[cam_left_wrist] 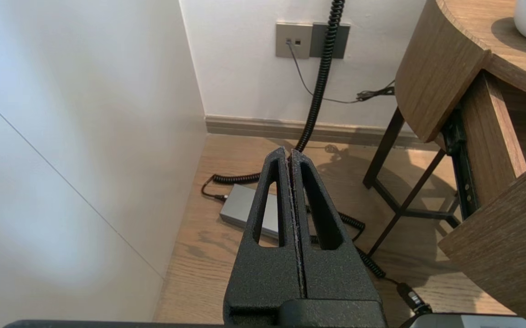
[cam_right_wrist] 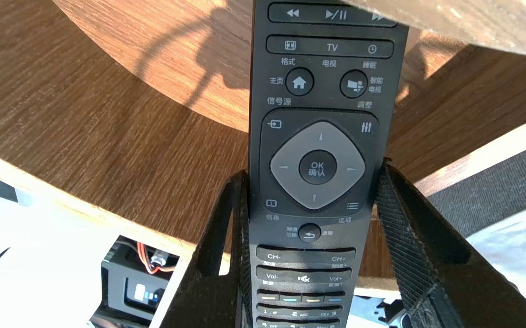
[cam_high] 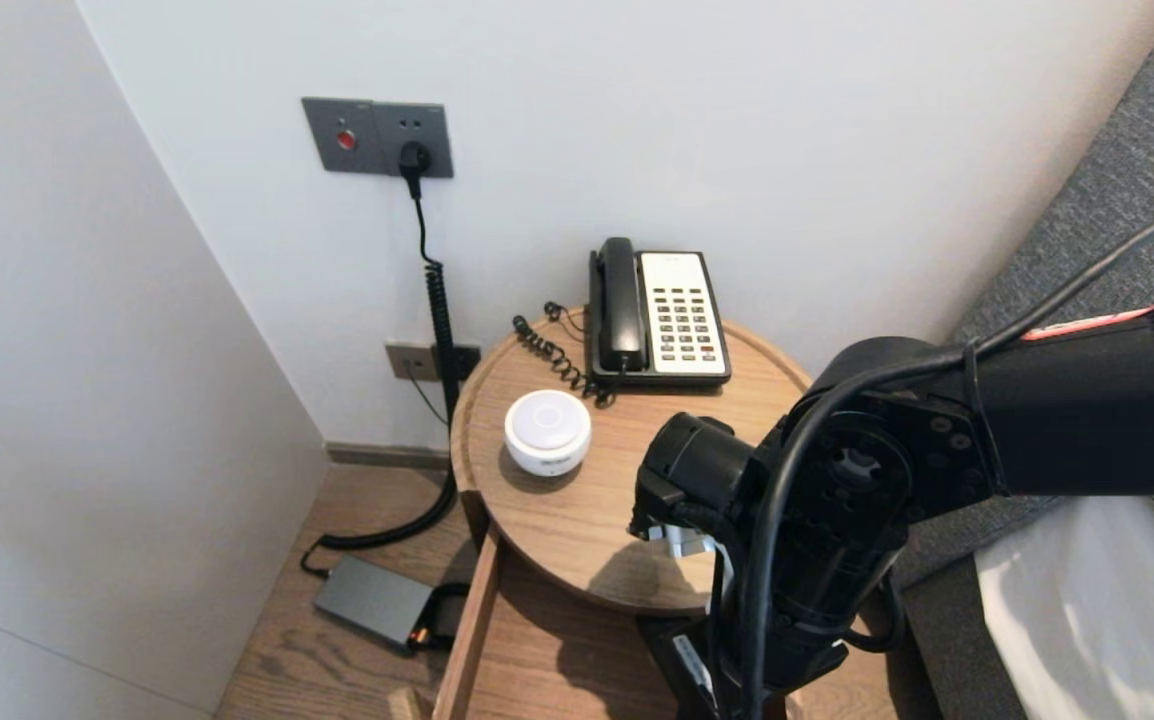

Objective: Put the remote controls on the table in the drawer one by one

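Observation:
A black TV remote (cam_right_wrist: 317, 168) with an OK pad and channel keys stands between the fingers of my right gripper (cam_right_wrist: 313, 171), which is shut on its two long sides. It hangs over the wooden floor of an open drawer (cam_right_wrist: 62, 114) under the round table's front rim. The remote's far end is hidden behind that blurred rim (cam_right_wrist: 472, 23). In the head view my right arm (cam_high: 837, 500) reaches down in front of the table and covers the gripper. My left gripper (cam_left_wrist: 289, 156) is parked low beside the table, shut and empty, above the floor.
On the round wooden table (cam_high: 557, 520) stand a white round device (cam_high: 548, 431) and a black-and-white desk phone (cam_high: 659, 316). The open drawer (cam_high: 537, 650) juts out toward me. A grey power brick (cam_high: 374, 600) and coiled cable lie on the floor at left; bedding at right.

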`<state>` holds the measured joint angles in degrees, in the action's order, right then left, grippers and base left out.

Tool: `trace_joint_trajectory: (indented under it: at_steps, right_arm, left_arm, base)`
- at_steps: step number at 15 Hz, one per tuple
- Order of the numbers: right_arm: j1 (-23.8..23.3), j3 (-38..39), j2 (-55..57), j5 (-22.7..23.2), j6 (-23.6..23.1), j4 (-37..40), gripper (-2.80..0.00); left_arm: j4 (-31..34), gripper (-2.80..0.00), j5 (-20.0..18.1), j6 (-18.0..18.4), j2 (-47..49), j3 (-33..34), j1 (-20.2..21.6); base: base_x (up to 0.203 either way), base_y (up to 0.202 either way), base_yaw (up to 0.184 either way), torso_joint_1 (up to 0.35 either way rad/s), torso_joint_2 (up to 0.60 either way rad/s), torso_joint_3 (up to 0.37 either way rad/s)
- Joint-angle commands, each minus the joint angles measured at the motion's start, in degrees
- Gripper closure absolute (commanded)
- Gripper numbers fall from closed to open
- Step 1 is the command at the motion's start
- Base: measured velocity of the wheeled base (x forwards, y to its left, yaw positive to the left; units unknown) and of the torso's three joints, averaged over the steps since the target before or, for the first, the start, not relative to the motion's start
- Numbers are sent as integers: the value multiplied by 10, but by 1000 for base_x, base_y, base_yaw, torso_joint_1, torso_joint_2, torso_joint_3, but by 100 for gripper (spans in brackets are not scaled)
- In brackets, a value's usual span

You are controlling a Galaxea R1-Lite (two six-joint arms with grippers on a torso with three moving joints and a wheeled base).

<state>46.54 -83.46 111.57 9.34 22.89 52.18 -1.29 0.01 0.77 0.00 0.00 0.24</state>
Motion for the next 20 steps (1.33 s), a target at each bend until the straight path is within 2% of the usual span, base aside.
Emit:
trace_joint_trajectory:
  at_steps: [1,4,8,20]
  right_arm:
    - [5,1,-1,-4,2,1,0]
    - [8,11,0,-16,14,-15,0]
    - [28,45,-3,-59,19,-64,0]
    - [29,12,23,-59,36,-65,0]
  left_arm:
    - [0,0,0,0,0,8,0]
    - [0,0,0,0,-1,8,0]
    - [0,0,0,0,0,8,0]
    - [0,0,0,0,0,8,0]
  base:
    - [0,0,0,0,0,0]
    - [0,0,0,0,0,0]
    - [0,0,0,0,0,0]
    - [0,0,0,0,0,0]
